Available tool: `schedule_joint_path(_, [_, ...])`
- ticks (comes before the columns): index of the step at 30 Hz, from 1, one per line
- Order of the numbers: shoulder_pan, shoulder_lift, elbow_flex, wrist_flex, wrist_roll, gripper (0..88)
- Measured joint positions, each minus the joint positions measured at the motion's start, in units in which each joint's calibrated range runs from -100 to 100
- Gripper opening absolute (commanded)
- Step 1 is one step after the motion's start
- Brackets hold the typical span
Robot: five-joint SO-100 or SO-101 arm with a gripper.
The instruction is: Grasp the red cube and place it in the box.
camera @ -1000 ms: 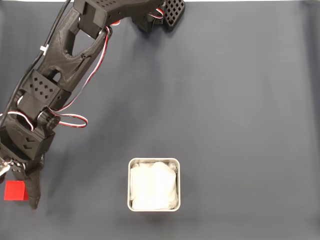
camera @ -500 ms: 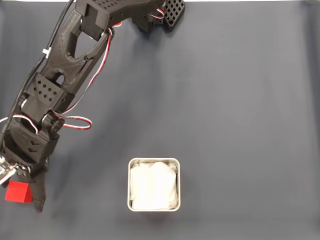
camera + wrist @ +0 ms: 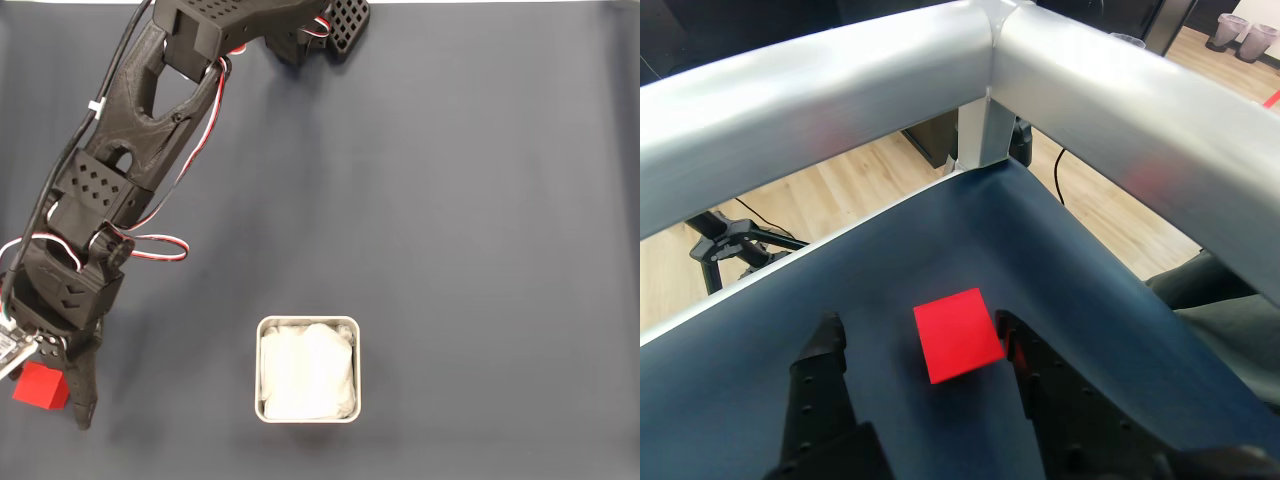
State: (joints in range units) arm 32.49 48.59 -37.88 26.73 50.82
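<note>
At the worktop's left edge, close to its near-left corner in the fixed view, the red cube (image 3: 40, 386) is sitting on the dark blue worktop (image 3: 480, 220), with very little bare surface left between it and the edge. The black arm (image 3: 130, 150) is reaching down along that left side from its base (image 3: 320, 25) at the far edge, and the tool (image 3: 45, 385) is hanging over the cube with its jaws spread apart, released. In the wrist view the cube (image 3: 958, 334) is lying between the two black fingers (image 3: 825, 380): the right one looks to be touching or just beside the cube's right side, while the left one is standing apart from it, with open cloth between. Whether that right finger is truly pressing on the cube is hard to tell.

In the fixed view one finger is showing to the right of the cube, and the other is cut off at the picture's left border. Red and white wires (image 3: 150, 245) are looping beside the wrist.

In the wrist view, silver frame bars (image 3: 890, 90) are meeting just beyond the worktop's corner, close behind the cube, with wooden floor (image 3: 840, 200) past them.

The box (image 3: 308, 370) is sitting near the middle of the near edge, well apart from the cube, its white lining facing up. Bare worktop is lying between cube and box, and the whole right half is open.
</note>
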Motion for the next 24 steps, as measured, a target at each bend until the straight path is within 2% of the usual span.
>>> schedule_joint_path(24, [-0.1,0.0,5.2,-0.2,2.1,35.0])
